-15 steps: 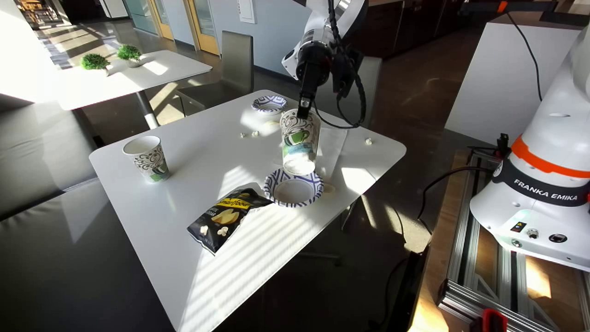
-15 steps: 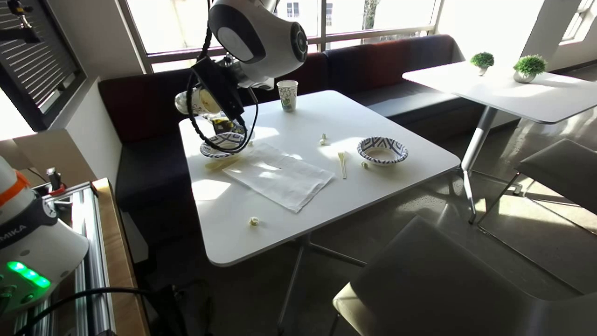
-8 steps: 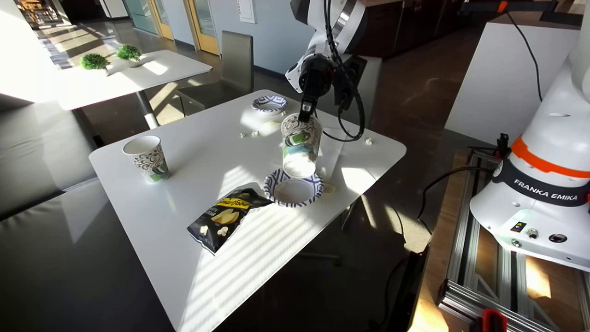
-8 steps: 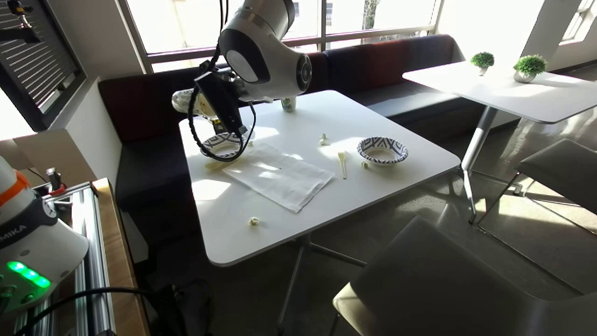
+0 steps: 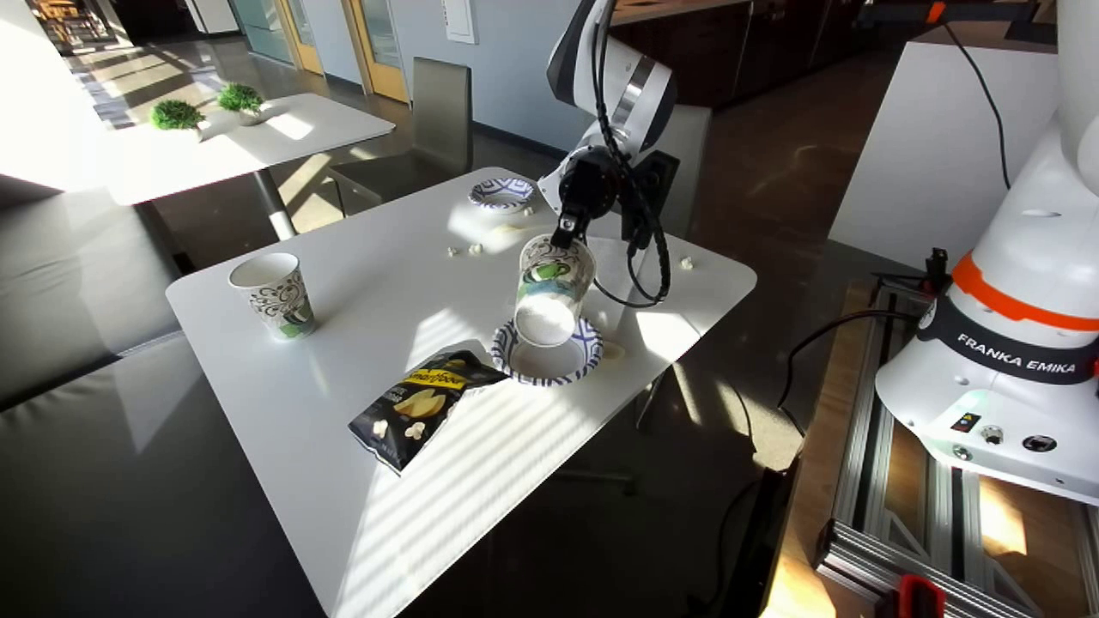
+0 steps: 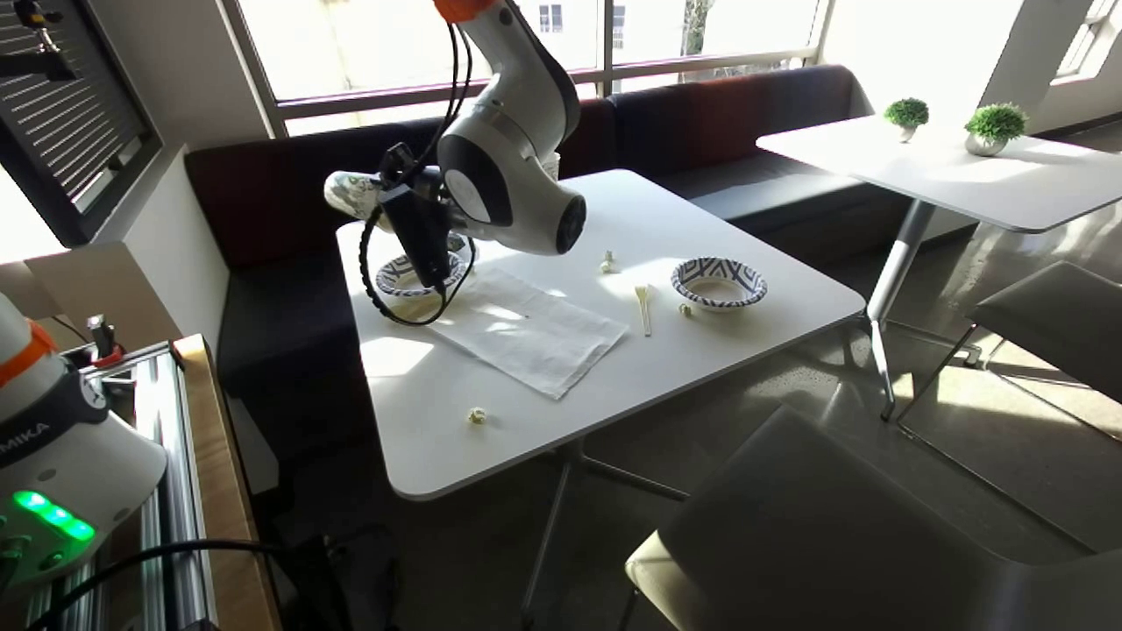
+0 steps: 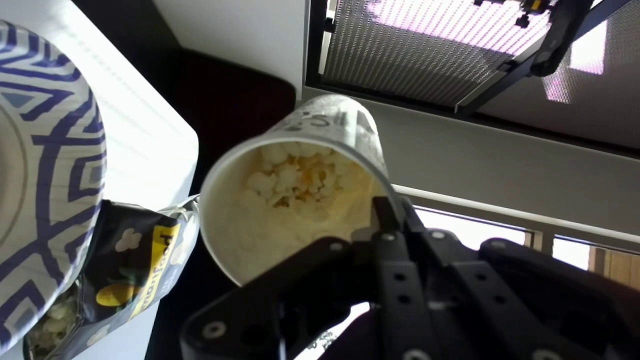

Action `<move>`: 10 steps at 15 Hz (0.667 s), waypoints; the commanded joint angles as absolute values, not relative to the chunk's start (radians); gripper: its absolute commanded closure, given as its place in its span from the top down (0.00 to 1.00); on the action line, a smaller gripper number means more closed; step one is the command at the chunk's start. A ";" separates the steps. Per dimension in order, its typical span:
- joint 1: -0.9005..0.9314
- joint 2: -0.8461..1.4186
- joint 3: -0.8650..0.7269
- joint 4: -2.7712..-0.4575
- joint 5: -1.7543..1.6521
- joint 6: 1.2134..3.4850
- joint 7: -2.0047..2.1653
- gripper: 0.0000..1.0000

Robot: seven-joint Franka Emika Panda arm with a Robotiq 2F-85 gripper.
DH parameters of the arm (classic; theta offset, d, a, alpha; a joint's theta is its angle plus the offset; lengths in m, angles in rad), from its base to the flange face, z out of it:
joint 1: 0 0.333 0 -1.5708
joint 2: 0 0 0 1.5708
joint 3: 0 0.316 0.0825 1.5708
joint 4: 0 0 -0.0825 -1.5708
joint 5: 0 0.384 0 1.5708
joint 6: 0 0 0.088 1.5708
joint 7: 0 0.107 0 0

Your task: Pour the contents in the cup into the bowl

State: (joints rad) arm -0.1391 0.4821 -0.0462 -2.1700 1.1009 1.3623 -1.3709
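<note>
Presumably pouring, jaws are clamping a tapered cream paper cup [image 5: 552, 287] aslant. Below, a scalloped blue-and-white bowl [image 5: 551, 366] is waiting.

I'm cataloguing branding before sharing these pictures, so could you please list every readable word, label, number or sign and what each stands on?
"FRANKA EMIKA": black band around the white rounded robot base.
"MIKA": same band, cropped, in an exterior view.
"Smartfood": crinkled black and yellow snack bag.
Too small to read: the bag's fine print; the base's small black label.
Too blurred: any lettering on the tilted cream-white tapered paper cup with green print.
</note>
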 commanded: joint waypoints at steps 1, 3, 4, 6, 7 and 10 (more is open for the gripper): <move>-0.139 0.574 -0.038 -2.116 1.166 1.325 -1.399 0.01; -0.138 0.606 -0.033 -2.096 1.194 1.313 -1.408 0.01; -0.137 0.621 -0.030 -2.086 1.208 1.306 -1.408 0.01; -0.136 0.649 -0.023 -2.070 1.229 1.282 -1.408 0.01; -0.136 0.660 -0.022 -2.063 1.237 1.270 -1.407 0.01; -0.140 0.695 -0.022 -2.044 1.261 1.213 -1.399 0.01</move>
State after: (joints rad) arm -0.1374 0.6400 -0.0217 -2.0788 1.2211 1.2708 -1.3972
